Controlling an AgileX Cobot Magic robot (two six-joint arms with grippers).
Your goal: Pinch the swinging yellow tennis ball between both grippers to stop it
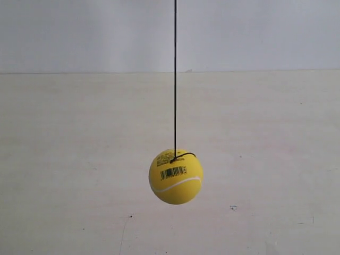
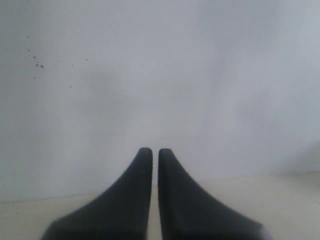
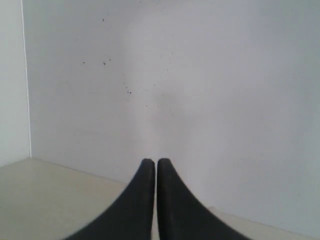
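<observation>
The yellow tennis ball (image 1: pixel 176 176) hangs from a thin black string (image 1: pixel 175 74) in the middle of the exterior view, above the pale table; its barcode label and white seam face the camera. Neither gripper shows in the exterior view. In the left wrist view my left gripper (image 2: pixel 151 152) is shut, its two black wedge jaws nearly touching with nothing between them. My right gripper (image 3: pixel 150 162) in the right wrist view is likewise shut and empty. Neither wrist view shows the ball.
A pale cream tabletop (image 1: pixel 64 159) runs back to a white wall (image 1: pixel 79 32). Both wrist views face the white wall (image 2: pixel 160 75) with a strip of tabletop below. A wall corner (image 3: pixel 25 80) shows in the right wrist view.
</observation>
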